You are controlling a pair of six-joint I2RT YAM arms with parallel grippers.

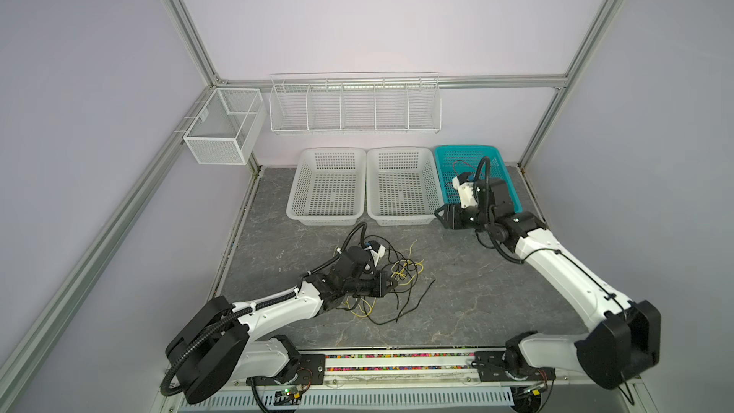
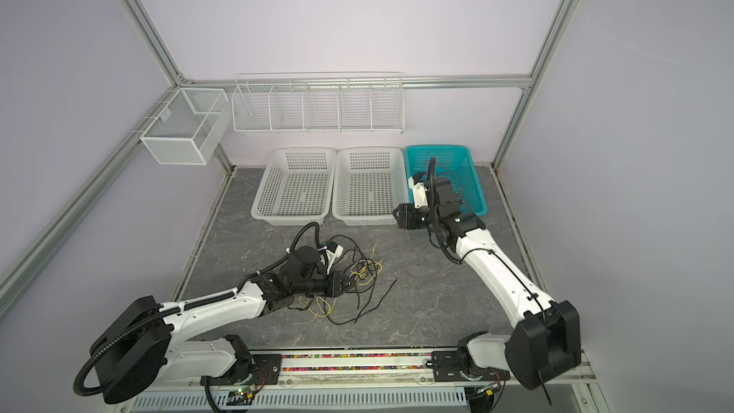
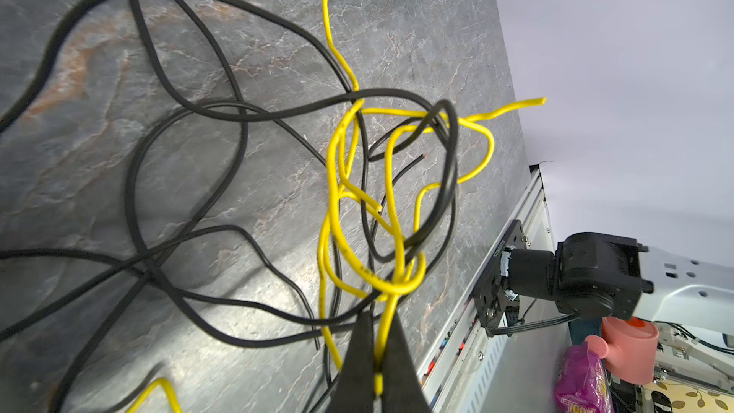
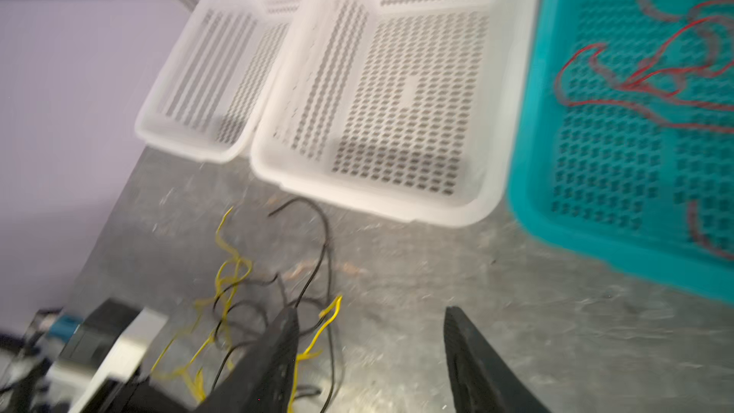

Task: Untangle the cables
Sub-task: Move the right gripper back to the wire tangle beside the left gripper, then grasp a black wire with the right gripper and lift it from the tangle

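On the top-view dial, the loose cables lie in a heap at the middle of the table [image 1: 476,292], a little toward 6 o'clock. The yellow cable [image 3: 401,290] loops through the black cables [image 3: 243,115] there. The left gripper [image 3: 377,335] reaches in from 8 o'clock and is clamped tight on one yellow strand just below a knot. That looks like an anchor, pinning the strand so the other arm can pull against it. The red cables [image 4: 635,83] lie apart in the teal basket [image 1: 466,148] at 1 o'clock, so that colour seems sorted. The two white baskets [image 1: 333,149] at 11 and 12 o'clock hold nothing, probably kept for yellow and black. The right gripper [image 4: 368,311] hangs over bare table at the near rim of the baskets, between the middle one and the teal one. Its jaws stand wide apart with nothing between them, and it is aimed toward 9 o'clock, with the heap off at 7 o'clock. Open room lies from 3 to 5 o'clock of the heap, where only one black tail strays. That is likely the best side for drawing a strand out. Toward 12 the basket rims stand close and could snag a loop. At 9 the left arm fills the space, and at 6 the front rail bounds the table.
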